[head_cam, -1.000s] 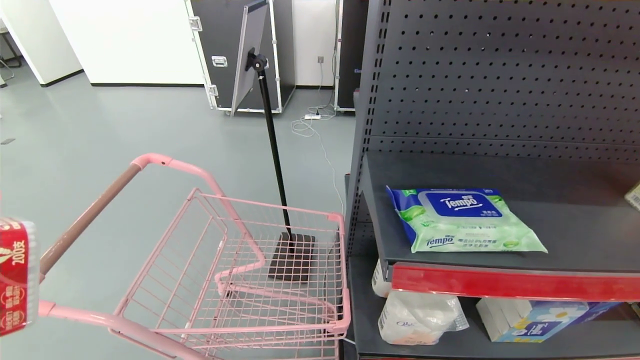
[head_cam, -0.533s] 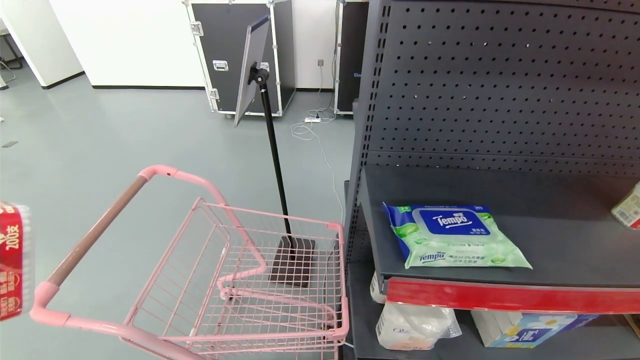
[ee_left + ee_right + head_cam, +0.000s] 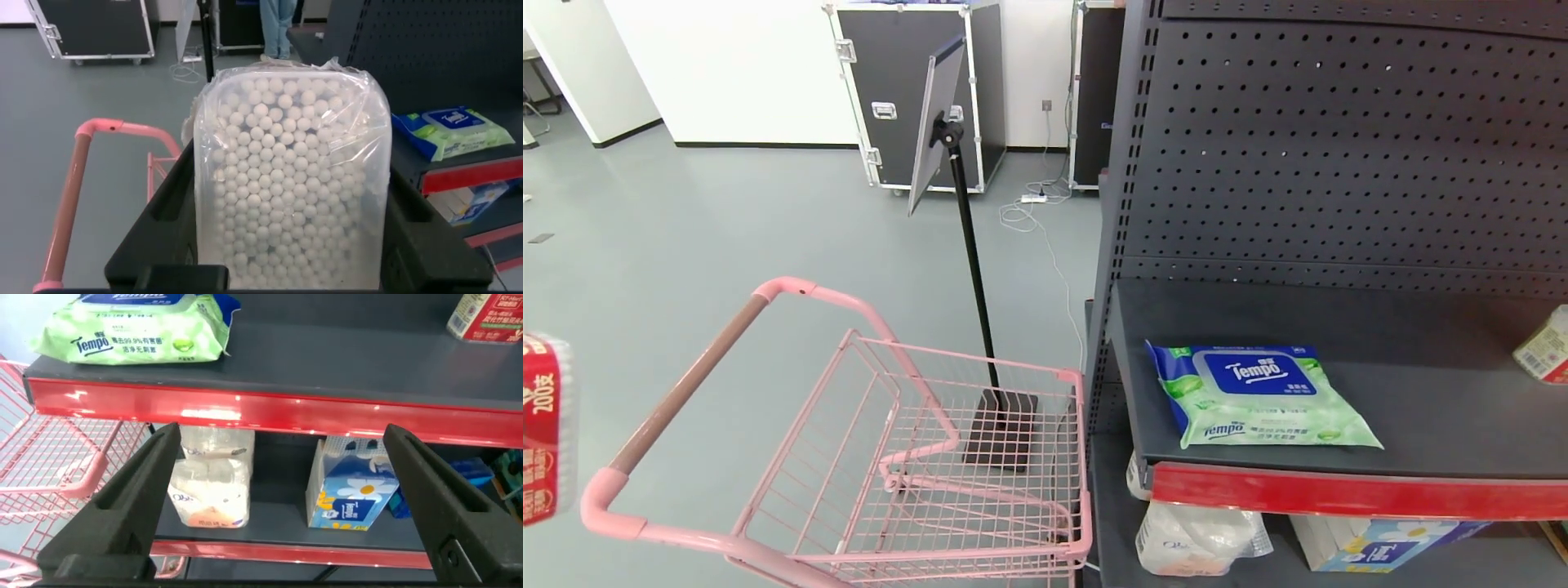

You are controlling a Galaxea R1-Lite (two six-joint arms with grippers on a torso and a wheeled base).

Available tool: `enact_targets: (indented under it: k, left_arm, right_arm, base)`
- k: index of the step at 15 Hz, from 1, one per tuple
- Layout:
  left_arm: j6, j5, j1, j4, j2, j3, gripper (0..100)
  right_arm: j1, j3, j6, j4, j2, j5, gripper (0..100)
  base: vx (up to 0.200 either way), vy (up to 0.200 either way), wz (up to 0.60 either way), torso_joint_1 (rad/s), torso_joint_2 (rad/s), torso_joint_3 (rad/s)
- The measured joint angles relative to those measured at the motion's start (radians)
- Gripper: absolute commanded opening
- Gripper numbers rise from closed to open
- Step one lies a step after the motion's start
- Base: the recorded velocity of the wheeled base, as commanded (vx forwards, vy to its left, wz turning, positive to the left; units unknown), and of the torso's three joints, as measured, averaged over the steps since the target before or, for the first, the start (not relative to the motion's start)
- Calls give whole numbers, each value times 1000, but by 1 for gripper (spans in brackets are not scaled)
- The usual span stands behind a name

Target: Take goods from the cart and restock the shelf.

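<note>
1. Shelving comes first: a dark grey pegboard shelf stands on the right, its upper deck edged with a red strip.
2. The pink wire cart is parked just beside the shelf's left end, handle toward the left.
3. A sign stand on a black pole rises from the floor behind the cart.
4. A green and blue wipes pack lies flat on the upper deck, near its front left corner.
5. On the lower level a blue tissue box stands beside a plastic bag of white goods.
6. The left gripper is held up at the far left, above the cart's handle side, and its fingers are closed against both sides of a clear pack of cotton swabs.
7. The right gripper faces the shelf's front at the lower level, fingers spread wide with nothing between them.
8. A small carton sits at the upper deck's far right.
</note>
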Motion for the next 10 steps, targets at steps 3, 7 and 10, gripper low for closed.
enact_targets:
  k: [3,7,10]
  left_arm:
    - [4,-2,1,0,0,2,0]
    - [7,-4,0,0,-7,7,0]
    - [8,-5,0,0,-12,7,0]
  right_arm:
    - [1,0,-1,1,0,1,100]
    - [0,0,-1,0,0,1,100]
    - [0,0,-1,0,0,1,100]
  base:
    - [0,-200,0,10,2,-1]
    - [0,-200,0,2,2,0]
    - [0,-200,0,4,4,1]
